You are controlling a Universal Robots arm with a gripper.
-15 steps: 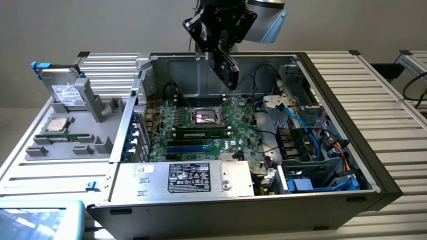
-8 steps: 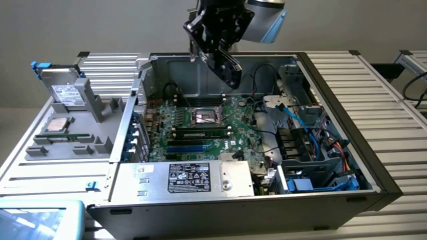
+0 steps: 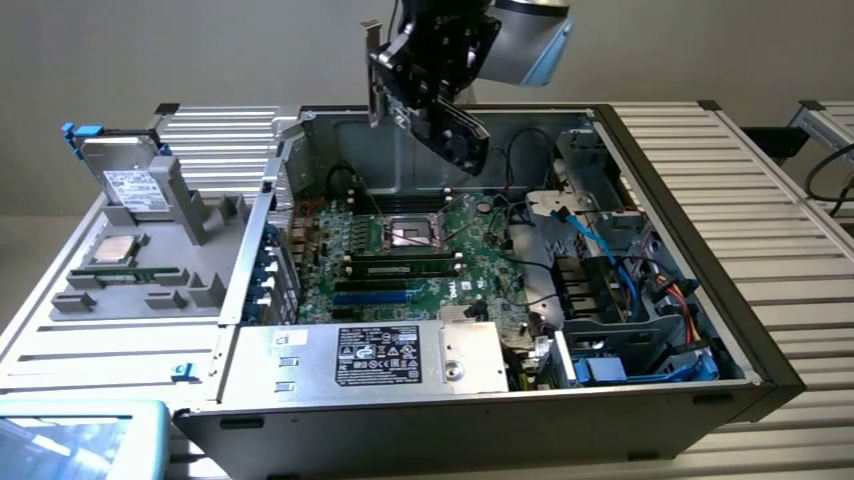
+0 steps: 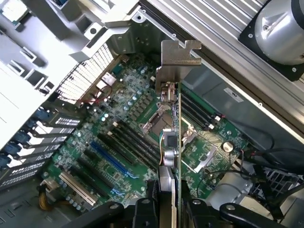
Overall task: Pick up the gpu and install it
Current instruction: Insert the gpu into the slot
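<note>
The gpu, a green card with a black cooler and a silver bracket, hangs tilted in the air above the back of the open computer case. My gripper is shut on it, one black finger on each side of the card's edge. Below it lies the green motherboard with its blue expansion slots and the processor socket. The card is clear of the board.
A grey parts tray at the exterior view's left holds a silver drive, a processor and a memory stick. The power supply sits along the case's lower edge in the exterior view. Cables and drive bays crowd the exterior view's right.
</note>
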